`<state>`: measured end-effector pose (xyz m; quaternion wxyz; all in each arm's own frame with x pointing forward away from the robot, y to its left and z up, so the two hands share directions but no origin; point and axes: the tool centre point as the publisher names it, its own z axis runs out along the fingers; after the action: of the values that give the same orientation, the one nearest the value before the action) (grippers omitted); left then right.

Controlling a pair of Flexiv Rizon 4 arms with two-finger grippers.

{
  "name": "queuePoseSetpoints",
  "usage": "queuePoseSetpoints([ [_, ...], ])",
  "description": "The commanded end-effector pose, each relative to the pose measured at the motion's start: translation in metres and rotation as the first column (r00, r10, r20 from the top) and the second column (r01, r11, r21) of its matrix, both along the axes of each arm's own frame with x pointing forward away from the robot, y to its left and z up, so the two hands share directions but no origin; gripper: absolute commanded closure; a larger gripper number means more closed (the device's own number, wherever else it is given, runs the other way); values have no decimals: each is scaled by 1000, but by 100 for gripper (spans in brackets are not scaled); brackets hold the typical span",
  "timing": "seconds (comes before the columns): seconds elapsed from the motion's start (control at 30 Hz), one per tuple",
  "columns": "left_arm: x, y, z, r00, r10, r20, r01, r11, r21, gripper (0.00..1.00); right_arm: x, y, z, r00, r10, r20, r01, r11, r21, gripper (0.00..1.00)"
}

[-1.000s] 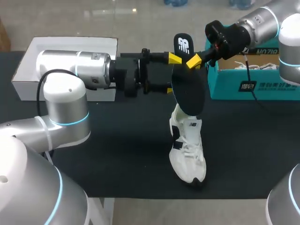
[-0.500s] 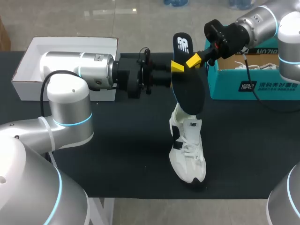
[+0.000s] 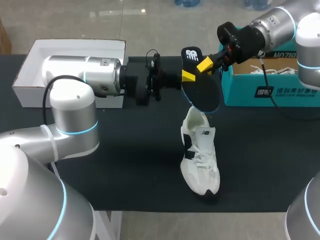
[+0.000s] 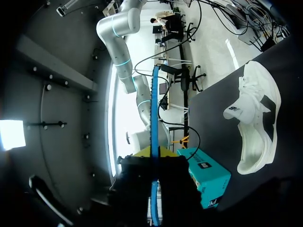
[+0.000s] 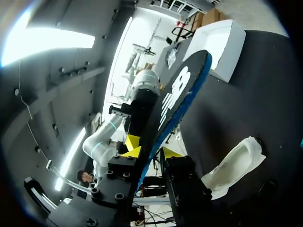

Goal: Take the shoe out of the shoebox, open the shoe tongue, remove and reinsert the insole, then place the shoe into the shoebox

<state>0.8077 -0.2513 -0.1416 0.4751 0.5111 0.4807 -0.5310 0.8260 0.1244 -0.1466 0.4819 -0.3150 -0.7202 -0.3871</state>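
Head view: one black insole [image 3: 201, 92] held in the air over the table's [image 3: 125, 165] middle. My left gripper [image 3: 184, 79] and right gripper [image 3: 202, 67] are both clamped on it. One white shoe [image 3: 200, 160] lies under it, toward the near edge. One teal shoebox [image 3: 272, 92] sits at the far right, one white lid [image 3: 75, 47] at the far left.

Left wrist: insole [image 4: 154, 142] edge-on, pinched between my fingers; shoe [image 4: 253, 118] beside.

Right wrist: insole [image 5: 177, 104] gripped between two yellow tips.
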Motion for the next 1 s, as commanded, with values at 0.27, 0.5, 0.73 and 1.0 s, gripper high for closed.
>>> queuePoseSetpoints([
  [0.27,4,8,-17,996,-45,-70,48,998,32,100,-45,-28,58,983,-49,177,106,937,-332,0],
  [0.5,3,4,-21,992,-84,-89,88,996,34,100,-60,-29,75,957,24,291,134,849,-511,0],
  [0.73,2,4,-23,990,-99,-98,103,994,38,100,-78,-37,83,905,30,424,237,793,-561,0],
  [1.0,1,6,-26,987,-116,-108,121,992,42,100,-102,-48,81,852,1,524,346,751,-563,0],
])
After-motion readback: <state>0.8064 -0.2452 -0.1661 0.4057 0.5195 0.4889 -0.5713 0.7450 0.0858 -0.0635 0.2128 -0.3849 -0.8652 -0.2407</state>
